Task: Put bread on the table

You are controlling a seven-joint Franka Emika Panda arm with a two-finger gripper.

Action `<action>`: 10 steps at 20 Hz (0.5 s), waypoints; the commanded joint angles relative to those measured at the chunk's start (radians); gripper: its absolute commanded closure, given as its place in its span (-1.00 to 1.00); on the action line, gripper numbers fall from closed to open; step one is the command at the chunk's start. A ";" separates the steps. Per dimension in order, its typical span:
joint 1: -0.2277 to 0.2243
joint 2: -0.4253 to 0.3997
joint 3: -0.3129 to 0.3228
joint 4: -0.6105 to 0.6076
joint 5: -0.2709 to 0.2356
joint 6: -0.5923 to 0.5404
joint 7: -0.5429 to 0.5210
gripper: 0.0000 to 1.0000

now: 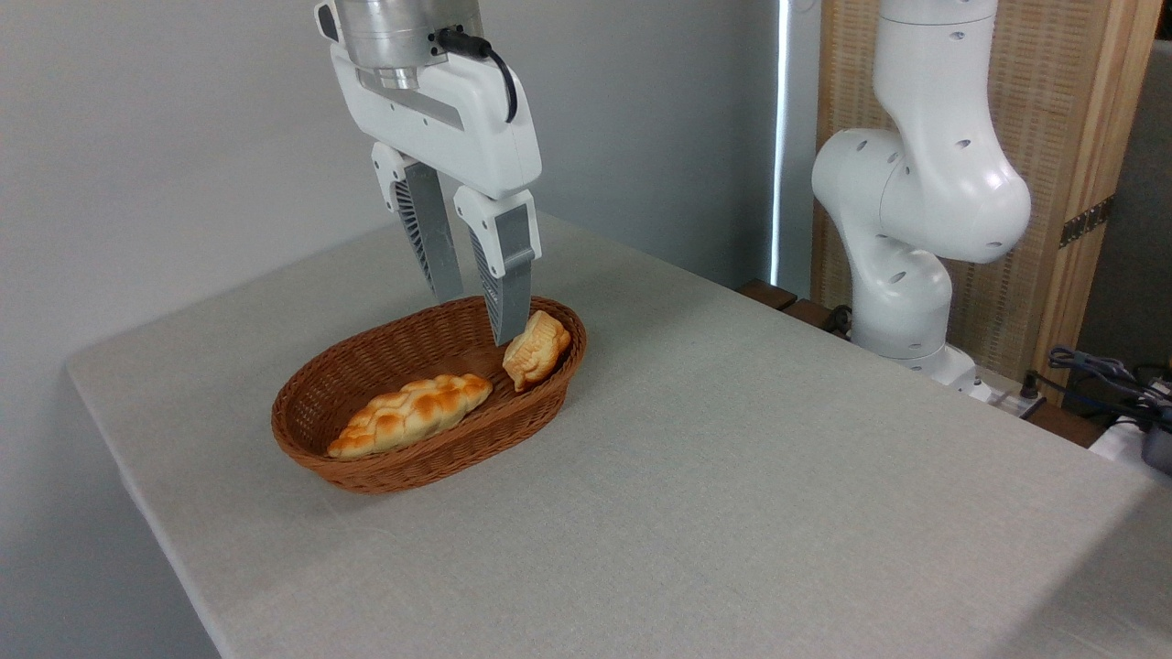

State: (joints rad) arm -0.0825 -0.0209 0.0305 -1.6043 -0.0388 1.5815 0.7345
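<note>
The bread [537, 350], a small golden-tan bun, leans tilted against the right inner wall of the brown wicker basket [366, 371]. My gripper [478, 322] hangs open over the basket's back right part. Its right fingertip comes down right at the bun's left side, and the left finger ends near the back rim. Nothing is between the fingers. The basket stands on the light grey table [732, 476].
A longer braided glazed loaf [410, 414] lies in the basket's front half. The robot's white base [916, 229] stands past the table's far right edge, with cables [1099, 375] beside it. A grey wall is behind.
</note>
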 commanded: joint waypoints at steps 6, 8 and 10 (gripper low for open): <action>0.000 0.004 0.009 0.020 -0.001 -0.046 0.028 -1.00; 0.000 0.004 0.009 0.021 -0.001 -0.046 0.028 -1.00; 0.000 0.002 0.009 0.020 -0.001 -0.046 0.028 -1.00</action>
State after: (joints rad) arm -0.0816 -0.0209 0.0324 -1.6043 -0.0388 1.5747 0.7397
